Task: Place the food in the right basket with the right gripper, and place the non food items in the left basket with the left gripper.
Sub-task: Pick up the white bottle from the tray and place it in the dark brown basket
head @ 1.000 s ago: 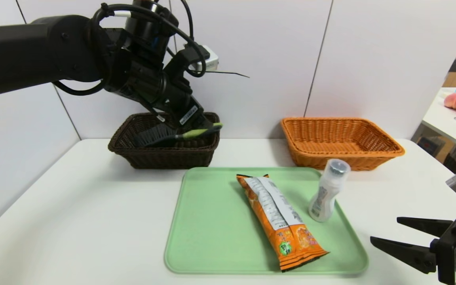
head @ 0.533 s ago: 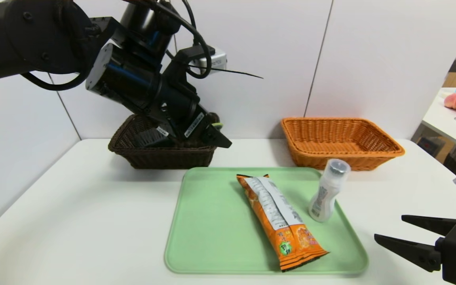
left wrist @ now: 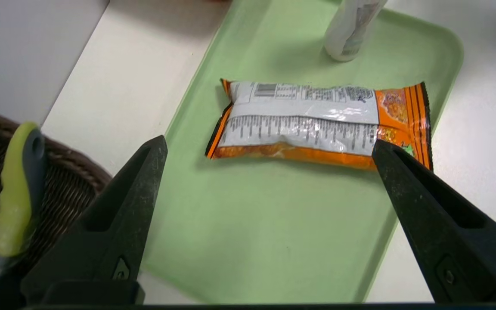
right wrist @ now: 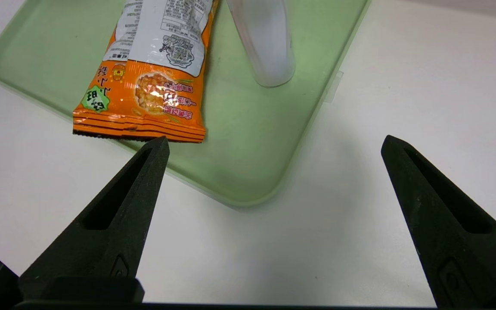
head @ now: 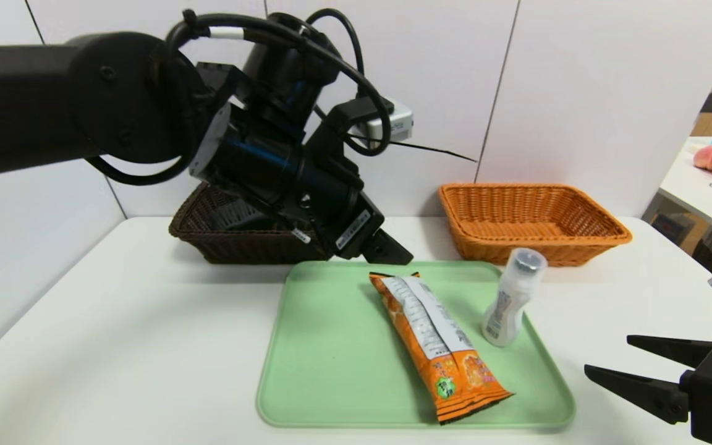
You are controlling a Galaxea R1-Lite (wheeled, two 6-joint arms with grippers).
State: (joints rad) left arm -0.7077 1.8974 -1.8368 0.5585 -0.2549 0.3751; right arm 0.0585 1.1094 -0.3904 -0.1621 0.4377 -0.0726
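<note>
- We see the left gripper [left wrist: 269,150] with its jaws spread wide and nothing between them; it hangs over the far edge of the green tray, to the right of the dark brown left basket [head: 207,238], pointing down toward the tray.
- In the left wrist view the scrub brush [left wrist: 13,202] lies in that brown basket, its yellow-green handle resting against the rim (the bristles are mostly out of sight, and in the head view the arm hides most of the brush).
- We find the orange snack packet [head: 436,340] lying flat on the tray, label panel up, its end with the green round mark nearest the robot and slightly overhanging the tray's near edge.
- The small white bottle [head: 510,300] stands upright on the tray just beside the packet, on the side toward the right gripper, apart from it.
- The orange-tan right basket [head: 535,216] sits on the white table [head: 115,346] behind the tray's far right corner; we see nothing in it.
- The right gripper [right wrist: 274,144] hovers low over the table off the tray's near right corner, jaws also wide apart and touching nothing (its tips point toward the packet's near end).
</note>
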